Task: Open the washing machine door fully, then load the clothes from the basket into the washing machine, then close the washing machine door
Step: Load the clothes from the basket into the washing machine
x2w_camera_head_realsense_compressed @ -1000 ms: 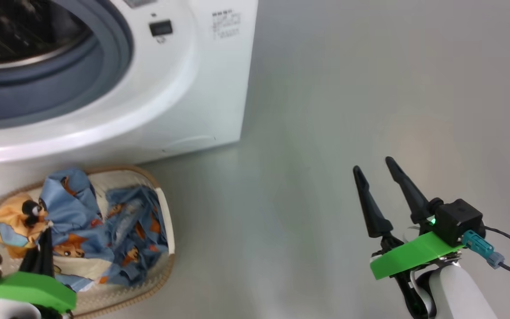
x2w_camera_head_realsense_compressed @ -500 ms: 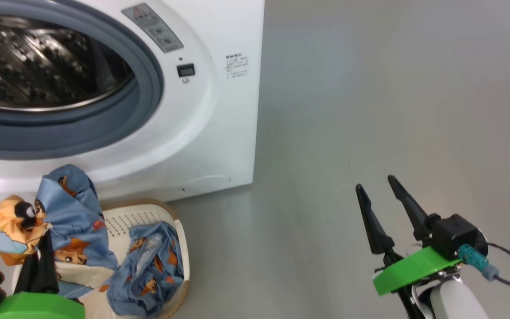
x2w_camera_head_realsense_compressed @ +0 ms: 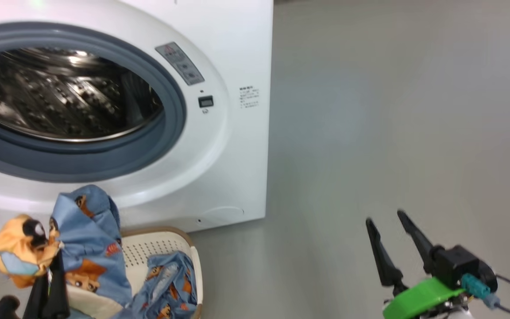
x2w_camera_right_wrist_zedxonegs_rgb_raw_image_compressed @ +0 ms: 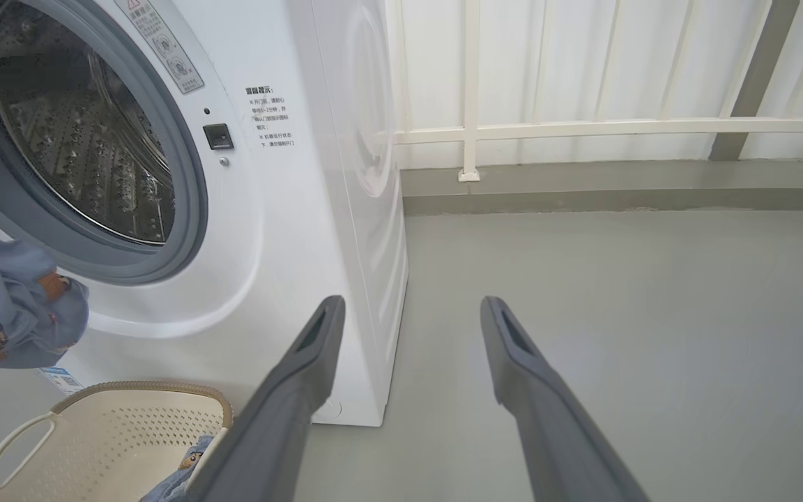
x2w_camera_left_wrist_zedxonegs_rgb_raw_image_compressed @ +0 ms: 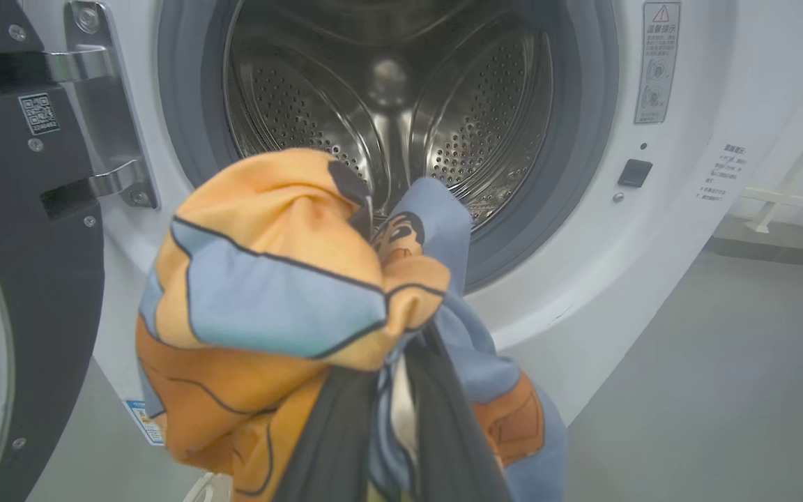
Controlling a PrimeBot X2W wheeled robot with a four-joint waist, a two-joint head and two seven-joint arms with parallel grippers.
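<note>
The washing machine (x2w_camera_head_realsense_compressed: 233,146) stands with its round hatch open and its steel drum (x2w_camera_left_wrist_zedxonegs_rgb_raw_image_compressed: 387,104) bare. The washing machine door (x2w_camera_left_wrist_zedxonegs_rgb_raw_image_compressed: 25,279) is swung out to the left in the left wrist view. My left gripper (x2w_camera_head_realsense_compressed: 53,270) is shut on a bundle of the clothes (x2w_camera_head_realsense_compressed: 82,235), light blue and orange, held above the basket (x2w_camera_head_realsense_compressed: 162,248) and just below the hatch. In the left wrist view the clothes (x2w_camera_left_wrist_zedxonegs_rgb_raw_image_compressed: 276,293) cover the fingertips. A second blue piece (x2w_camera_head_realsense_compressed: 168,283) lies in the basket. My right gripper (x2w_camera_head_realsense_compressed: 384,216) hangs open over the floor, holding nothing.
Bare grey floor (x2w_camera_head_realsense_compressed: 392,110) stretches right of the machine. A white railing (x2w_camera_right_wrist_zedxonegs_rgb_raw_image_compressed: 617,127) and a wall run behind it in the right wrist view. The basket (x2w_camera_right_wrist_zedxonegs_rgb_raw_image_compressed: 116,425) sits on the floor against the machine's front.
The head camera has tilted up, showing more of the drum. My left gripper has lifted the bundle up out of the basket towards the hatch. The right gripper stays open.
</note>
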